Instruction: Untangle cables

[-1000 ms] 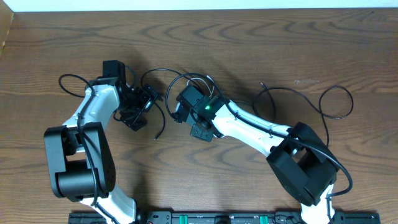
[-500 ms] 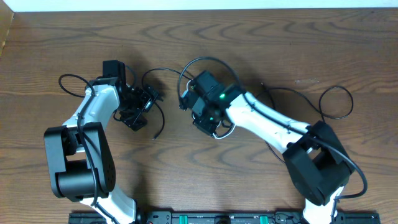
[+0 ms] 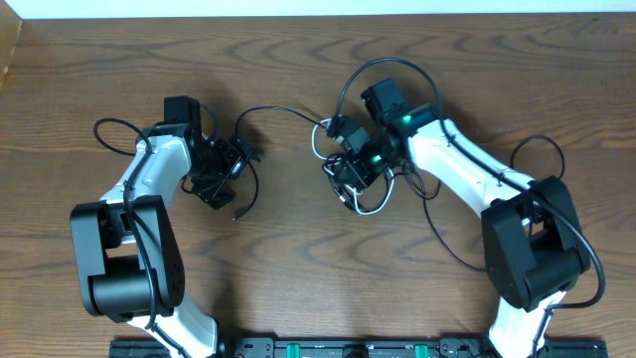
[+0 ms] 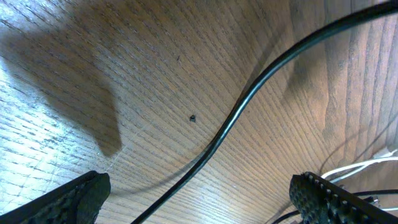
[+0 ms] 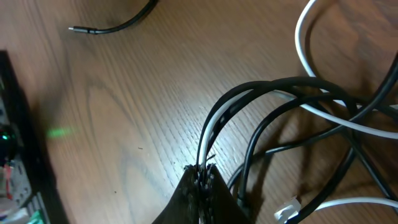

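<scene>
My right gripper (image 3: 345,171) is shut on the cables, pinching a black and a white strand together (image 5: 204,169) just above the wooden table. The black cable (image 3: 283,111) runs from that bundle leftward to my left gripper (image 3: 227,171), and its free tip lies below it (image 3: 236,214). The white cable (image 3: 370,207) loops under the right gripper; its loops (image 5: 311,56) and small plug (image 5: 287,213) show in the right wrist view. My left gripper (image 4: 199,208) is open wide, and the black cable (image 4: 249,93) passes between its fingers (image 4: 68,199) untouched.
Thicker black arm cords loop at the far right (image 3: 537,149) and far left (image 3: 109,129). A black equipment rail (image 3: 348,348) lines the front edge. A black plug tip (image 5: 73,28) lies on the wood in the right wrist view.
My right gripper has moved right and away from the left gripper with the bundle, stretching the black cable between them. The left arm has not moved.
</scene>
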{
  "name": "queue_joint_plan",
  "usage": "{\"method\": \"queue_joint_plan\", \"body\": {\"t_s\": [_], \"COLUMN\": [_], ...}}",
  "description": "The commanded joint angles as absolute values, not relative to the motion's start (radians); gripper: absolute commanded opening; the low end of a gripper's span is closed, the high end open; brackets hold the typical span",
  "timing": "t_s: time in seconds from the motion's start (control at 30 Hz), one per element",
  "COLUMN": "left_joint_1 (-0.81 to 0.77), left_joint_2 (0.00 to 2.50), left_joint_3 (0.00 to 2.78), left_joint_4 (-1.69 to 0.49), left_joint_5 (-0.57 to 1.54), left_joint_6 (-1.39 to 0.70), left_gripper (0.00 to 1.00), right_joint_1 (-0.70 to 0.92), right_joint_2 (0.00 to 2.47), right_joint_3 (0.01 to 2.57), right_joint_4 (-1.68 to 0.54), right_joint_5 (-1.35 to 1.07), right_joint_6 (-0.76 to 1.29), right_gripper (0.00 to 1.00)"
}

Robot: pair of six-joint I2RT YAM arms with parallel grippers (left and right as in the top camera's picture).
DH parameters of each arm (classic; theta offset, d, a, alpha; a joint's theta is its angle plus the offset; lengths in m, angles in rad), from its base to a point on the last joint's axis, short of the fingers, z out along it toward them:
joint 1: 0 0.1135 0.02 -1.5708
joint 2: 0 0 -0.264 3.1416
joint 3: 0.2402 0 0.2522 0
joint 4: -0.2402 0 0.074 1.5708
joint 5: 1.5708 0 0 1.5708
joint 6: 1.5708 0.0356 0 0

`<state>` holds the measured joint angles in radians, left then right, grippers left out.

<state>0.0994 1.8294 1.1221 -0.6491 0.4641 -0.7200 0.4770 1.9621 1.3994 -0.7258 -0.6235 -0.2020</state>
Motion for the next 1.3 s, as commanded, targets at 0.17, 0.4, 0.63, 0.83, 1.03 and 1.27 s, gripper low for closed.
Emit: {"method": "queue_joint_plan", "body": {"t_s": [0.17,0.4,0.63,0.83,1.03,1.27], "left_joint_1": [0.102,0.102,0.102,0.102,0.102,0.102], "left_joint_2": [1.839,1.839,1.839,1.839,1.839,1.839], "left_joint_3": [1.116,1.116,1.116,1.116,1.116,1.116], "left_joint_4": [-0.653,-0.653,-0.653,-0.653,-0.653,-0.653], "left_joint_5": [0.447,0.447,0.447,0.447,0.447,0.447], "left_joint_6": [-0.711,-0.711,-0.711,-0.711,-0.711,-0.711], "left_gripper": [0.98,0.98,0.98,0.98,0.98,0.98], "right_joint_1": [0.4,0.332,0.309,0.305,0.309,0.309], "right_joint_2": [1.943,1.943,1.943,1.943,1.943,1.944], "right_joint_3": [1.404,1.404,1.404,1.404,1.404,1.404], "right_joint_4": [-0.748,-0.773,-0.854,-0.784,-0.786,-0.814], "right_joint_5": [-0.77,-0.932,-1.11,-0.594,-0.43,-0.12], "right_joint_6": [-0.18,-0.205,-0.443,-0.082,-0.014,0.09], "right_gripper": [0.01,0.01,0.01,0.01,0.01,0.01]}}
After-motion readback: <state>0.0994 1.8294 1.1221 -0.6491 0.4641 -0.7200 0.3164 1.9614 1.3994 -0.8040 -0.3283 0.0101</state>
